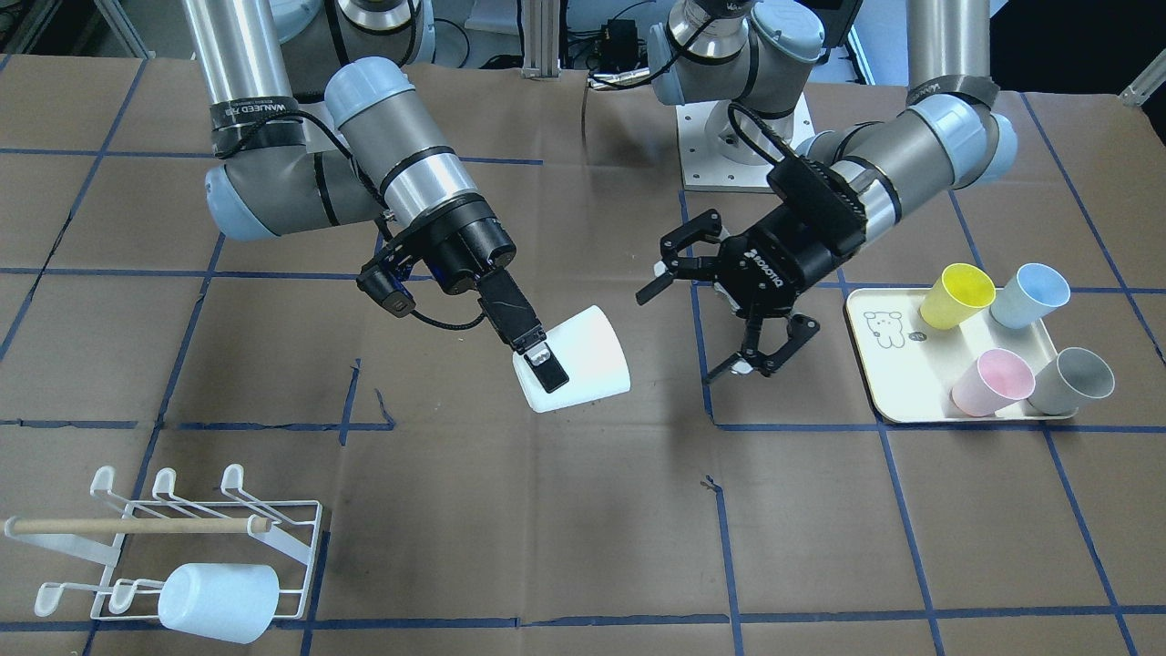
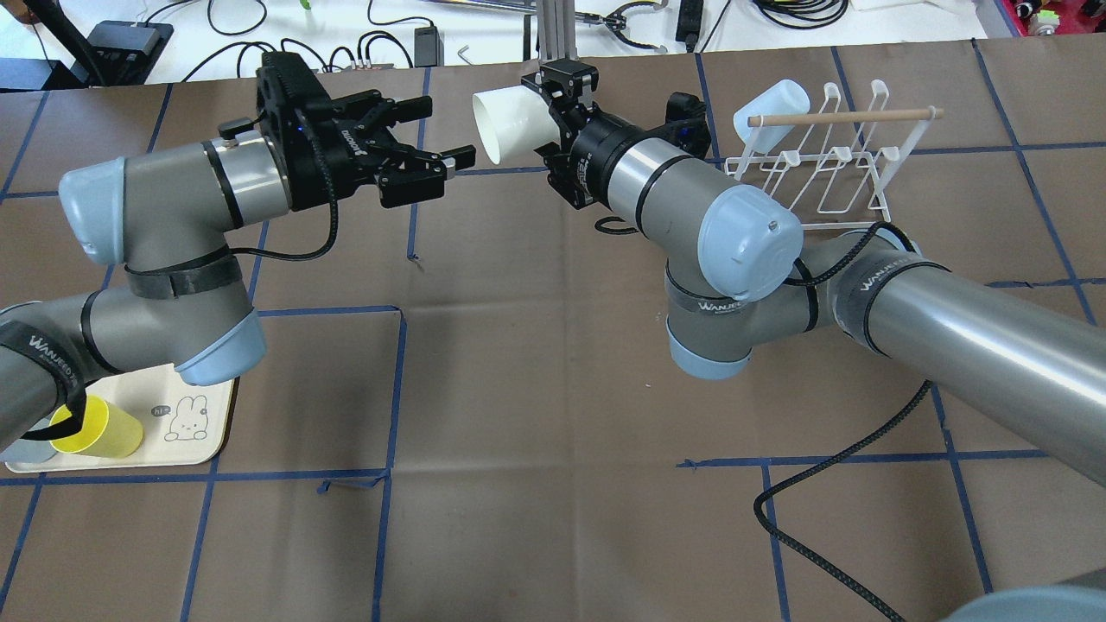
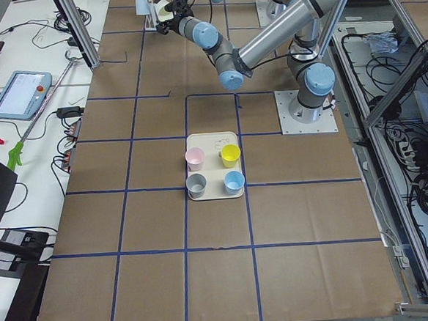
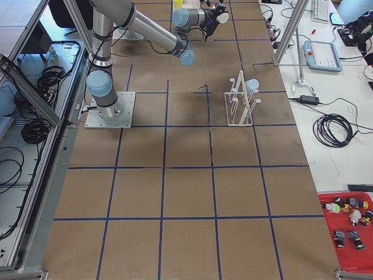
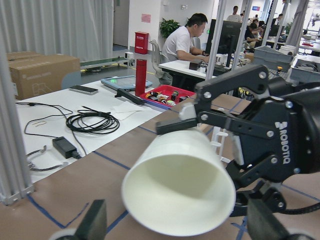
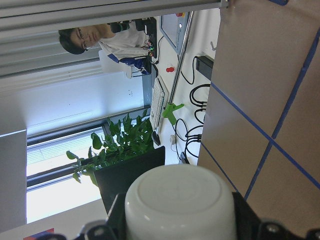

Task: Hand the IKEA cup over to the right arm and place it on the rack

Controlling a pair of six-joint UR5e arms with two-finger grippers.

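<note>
Now, one cup (image 1: 588, 360) pinched in right fingers (image 1: 547, 373), second cup (image 1: 219, 601) on rack (image 1: 137, 526), left fingers (image 1: 690, 235) spread

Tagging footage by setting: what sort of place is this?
Probably a robotics lab in an office: brown paper table taped in blue squares, grey teach pendant, man in white at a desk.

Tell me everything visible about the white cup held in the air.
The white cup is plain, smooth, plastic-looking and tapered. It hangs on its side above the table, gripped near its base by the right claw, its open mouth toward the open left claw, which does not touch it.
</note>
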